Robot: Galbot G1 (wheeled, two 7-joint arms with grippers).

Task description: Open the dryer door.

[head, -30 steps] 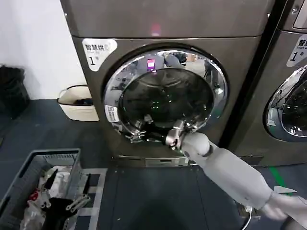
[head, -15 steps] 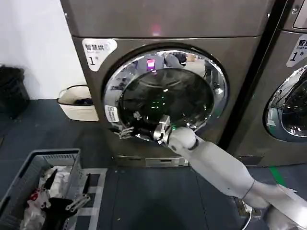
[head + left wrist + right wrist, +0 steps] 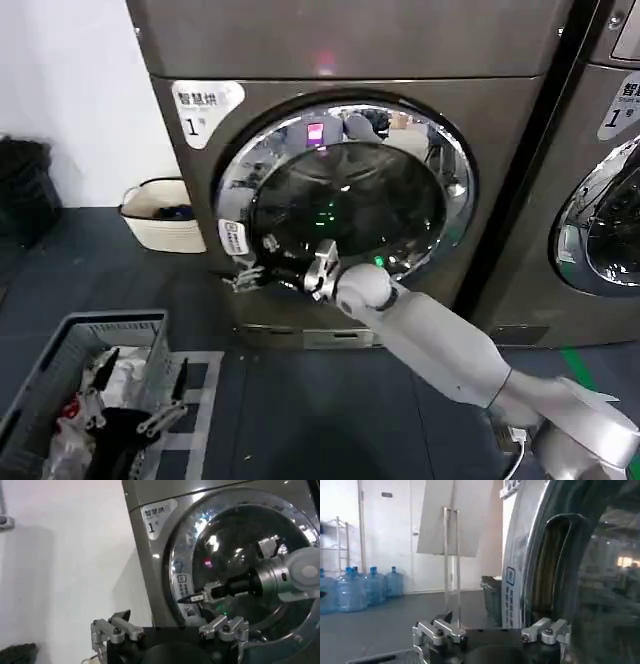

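Beside the wall, well clear of the machine, the left gripper [image 3: 170, 632] hangs parked with its jaws apart, facing the dryer front. Ahead of it, in the left wrist view, the right gripper [image 3: 192, 599] reaches across the glass, its tips at the left part of the chrome ring.

Just past the right gripper [image 3: 245, 277] in the head view lies the left rim of the dryer door [image 3: 345, 195], close by the small white sticker [image 3: 232, 238]. Its jaws look spread apart, holding nothing; whether they touch the ring I cannot tell. The door looks shut against the grey front. In the right wrist view a dark recess [image 3: 547, 565] runs along the door's edge, directly ahead of the jaws and a little above them.

That recess is probably the pull point. To do this well, the tips likely need to slip behind the lip, not press on the bulging glass, then draw outward along an arc about the hinge on the far side. A straight tug risks sliding off the polished chrome.
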